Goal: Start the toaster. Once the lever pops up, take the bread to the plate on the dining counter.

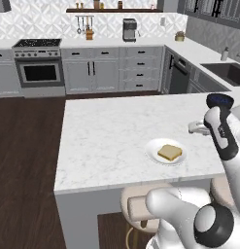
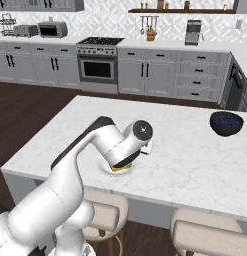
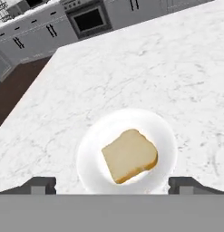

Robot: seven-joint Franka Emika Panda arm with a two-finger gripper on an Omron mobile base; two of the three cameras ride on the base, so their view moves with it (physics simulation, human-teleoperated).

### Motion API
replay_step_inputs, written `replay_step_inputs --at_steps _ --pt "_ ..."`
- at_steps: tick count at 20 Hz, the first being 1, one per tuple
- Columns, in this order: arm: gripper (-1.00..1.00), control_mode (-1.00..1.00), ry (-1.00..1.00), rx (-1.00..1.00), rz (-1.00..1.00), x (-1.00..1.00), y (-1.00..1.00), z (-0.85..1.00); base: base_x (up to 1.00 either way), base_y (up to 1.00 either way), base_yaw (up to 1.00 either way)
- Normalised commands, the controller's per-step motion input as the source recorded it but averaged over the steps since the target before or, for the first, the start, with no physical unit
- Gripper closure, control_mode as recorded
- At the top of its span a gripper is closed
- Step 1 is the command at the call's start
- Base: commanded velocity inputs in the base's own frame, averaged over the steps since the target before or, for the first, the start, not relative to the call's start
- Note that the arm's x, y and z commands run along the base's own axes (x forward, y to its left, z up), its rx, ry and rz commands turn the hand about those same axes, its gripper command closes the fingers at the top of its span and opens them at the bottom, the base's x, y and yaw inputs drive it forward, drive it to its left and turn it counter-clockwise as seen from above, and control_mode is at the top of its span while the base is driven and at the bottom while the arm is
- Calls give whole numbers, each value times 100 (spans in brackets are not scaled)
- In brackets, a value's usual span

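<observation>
Spread wide and holding nothing, the gripper (image 3: 112, 185) hangs above the plate (image 3: 88, 156), its two dark finger tips standing well apart at the bottom of the hand view, one to either side of the dish. The bread (image 3: 129, 155) lies flat on the plate — a square golden-tan slice with a darker crust along one edge, roughly centred, and clear of both finger tips. The plate itself sits on the dining counter (image 1: 111, 131), on the white, grey-veined marble top near the edge closest to the robot, as the left base view shows: there the plate (image 1: 153, 151) with the bread (image 1: 169, 152) rests just beside the arm's forearm. In the right base view the arm bends over the same spot, so that only a sliver of the plate (image 2: 106, 169) and the bread (image 2: 121, 167) shows under the wrist. Further along the counter, well apart from the plate, stands a dark blue bowl (image 2: 226, 123). Beyond the island, against the far wall, are a range with an oven (image 1: 38, 68), grey cabinets, and a coffee machine (image 1: 129, 29) on the back counter — and padded stools (image 2: 210, 235) are tucked under the island's near side.
</observation>
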Motion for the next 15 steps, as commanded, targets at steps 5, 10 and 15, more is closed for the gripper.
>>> replay_step_inputs --at_steps 5,10,15 --pt "-100 -100 38 -2 -2 -97 7 63 0 0 0" --pt "-100 -100 40 0 -4 -100 0 31 0 0 0" --pt "-100 -100 27 -7 -8 -95 0 0 0 0 0"
